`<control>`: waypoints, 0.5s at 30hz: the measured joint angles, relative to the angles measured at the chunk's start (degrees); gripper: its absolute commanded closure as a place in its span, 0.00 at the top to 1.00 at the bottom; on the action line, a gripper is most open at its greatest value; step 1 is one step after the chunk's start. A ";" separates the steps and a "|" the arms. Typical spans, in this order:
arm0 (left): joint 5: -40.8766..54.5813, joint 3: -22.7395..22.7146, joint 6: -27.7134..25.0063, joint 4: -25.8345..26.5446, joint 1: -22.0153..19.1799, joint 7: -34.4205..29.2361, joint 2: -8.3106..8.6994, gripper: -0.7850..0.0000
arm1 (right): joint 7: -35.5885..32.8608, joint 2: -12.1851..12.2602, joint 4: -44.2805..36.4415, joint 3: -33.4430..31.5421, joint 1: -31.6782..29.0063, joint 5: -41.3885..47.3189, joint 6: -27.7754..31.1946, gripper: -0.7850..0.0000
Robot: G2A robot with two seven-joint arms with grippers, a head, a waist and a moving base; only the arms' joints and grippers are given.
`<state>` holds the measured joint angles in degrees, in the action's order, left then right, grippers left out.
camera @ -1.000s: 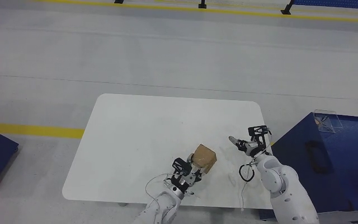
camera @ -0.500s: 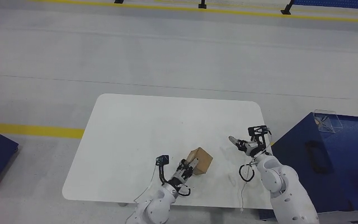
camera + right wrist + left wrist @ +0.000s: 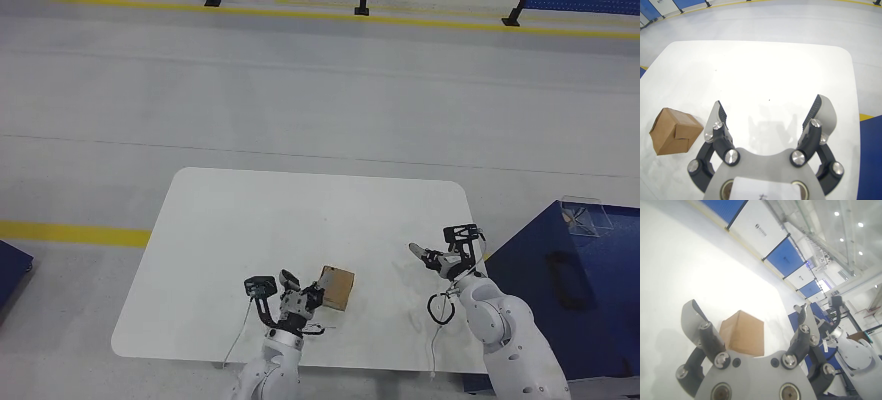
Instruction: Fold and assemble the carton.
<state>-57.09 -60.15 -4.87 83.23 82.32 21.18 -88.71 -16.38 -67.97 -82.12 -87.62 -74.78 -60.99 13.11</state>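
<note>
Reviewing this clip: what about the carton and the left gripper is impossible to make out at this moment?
Underside of the carton: it rests on the table in every view, so its bottom flaps are hidden.
Left wrist view: the body of the left gripper covers the carton's lower near edge, and whether a finger touches the carton cannot be told.
Top view: the carton is too small to judge how its flaps close.

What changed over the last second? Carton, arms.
The carton slid toward the robot's left along the near edge of the table and turned a little. The left gripper moved the same way with it. Its fingers are now open, with the carton standing on the table close in front of them. The right gripper stayed put with its fingers open.
</note>
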 measured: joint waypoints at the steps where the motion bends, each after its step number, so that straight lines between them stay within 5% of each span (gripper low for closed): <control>1: -4.46 0.89 -0.01 -0.10 -0.25 1.28 0.19 0.18 | 0.00 0.00 0.00 0.00 0.00 0.00 0.00 1.00; 2: -11.24 2.16 0.38 -0.85 -0.85 2.25 0.45 0.00 | 0.00 0.00 0.00 0.00 0.00 0.00 0.00 1.00; 6: -28.29 5.84 5.57 -4.00 -3.25 -0.85 0.45 0.00 | 0.00 0.00 0.00 0.00 0.00 0.00 0.00 1.00; 15: -27.34 7.38 9.87 -8.69 -7.02 -7.54 -0.58 0.00 | 0.00 0.00 0.00 0.00 0.00 0.00 0.00 1.00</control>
<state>-84.43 -52.76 5.00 74.54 75.30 13.63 -89.29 -16.38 -67.97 -82.12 -87.62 -74.78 -60.99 13.11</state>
